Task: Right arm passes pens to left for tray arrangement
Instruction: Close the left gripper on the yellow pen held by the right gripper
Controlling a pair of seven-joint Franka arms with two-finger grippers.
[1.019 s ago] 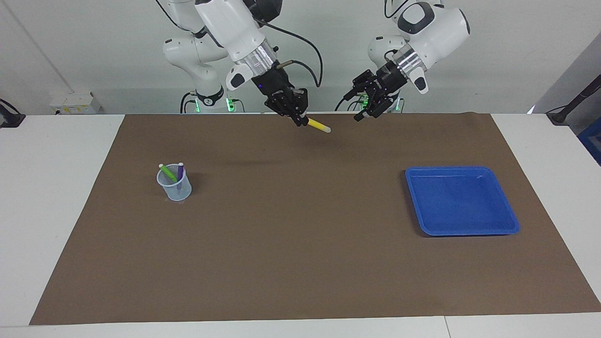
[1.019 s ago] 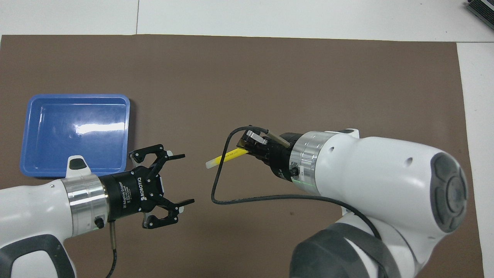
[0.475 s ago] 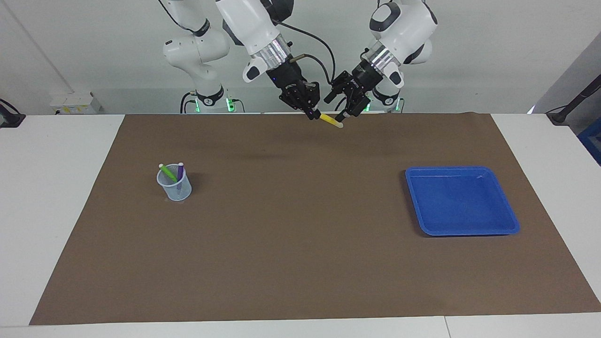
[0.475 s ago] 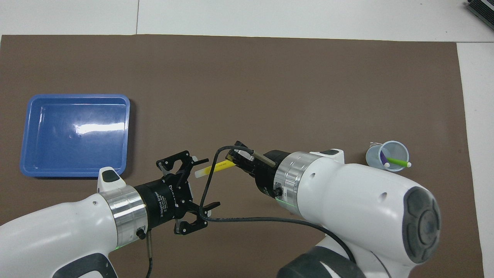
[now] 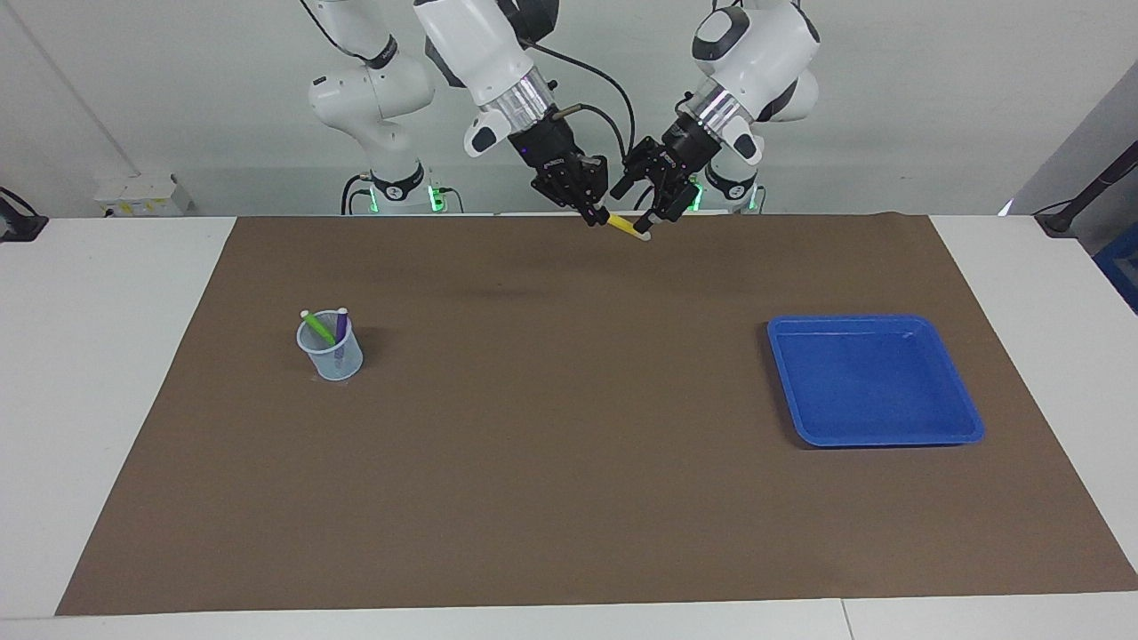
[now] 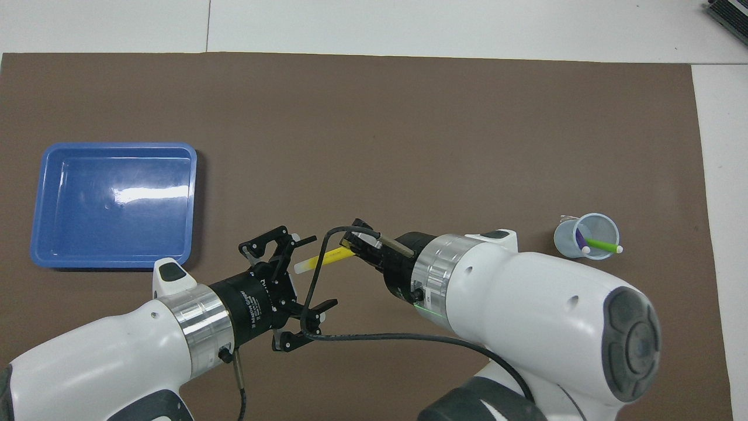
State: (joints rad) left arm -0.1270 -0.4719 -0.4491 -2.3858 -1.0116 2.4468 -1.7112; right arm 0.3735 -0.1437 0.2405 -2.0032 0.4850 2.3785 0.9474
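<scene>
Overhead view: the yellow pen [image 6: 327, 257] is clamped in the right gripper [image 6: 356, 245], its whitish end lying between the spread fingers of the left gripper [image 6: 307, 272], both raised over the brown mat [image 5: 569, 498]. The green pen [image 5: 319, 327] and purple pen [image 5: 340, 324] are held in the translucent cup [image 5: 331, 348]. Nothing is seen in the blue tray [image 5: 960, 418], toward the left arm's end.

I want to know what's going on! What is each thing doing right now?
Right gripper: shut on the yellow pen, up in the air.
Left gripper: open, its fingers around the pen's whitish end.
Blue tray: holds nothing.
Cup: upright, holding the green pen and purple pen.
</scene>
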